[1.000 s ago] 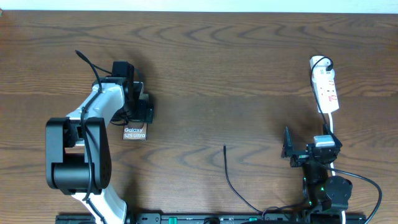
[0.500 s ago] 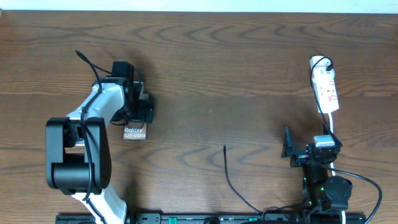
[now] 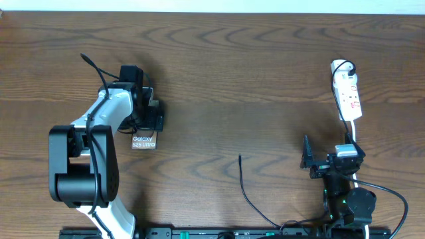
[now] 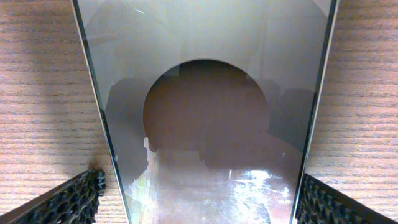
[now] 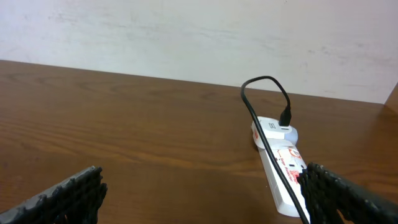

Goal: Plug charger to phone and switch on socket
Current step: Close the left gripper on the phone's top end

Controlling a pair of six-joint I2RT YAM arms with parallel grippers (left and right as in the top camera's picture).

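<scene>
Left wrist: phone [image 4: 205, 74], rigid glassy slab, probably slick-faced and breakable, flat on worktop [image 4: 37, 93] inside wide-spread left pincer [image 4: 199, 205], best gripped by long side edges; right pincer [image 5: 202, 193] spread too, empty, socket [image 5: 287, 163] just ahead.

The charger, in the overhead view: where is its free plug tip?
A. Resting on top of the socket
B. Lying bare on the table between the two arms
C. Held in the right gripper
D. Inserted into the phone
B: the charger ends on bare wood near the middle of the table, well apart from the phone on the left and the socket on the right.
</scene>
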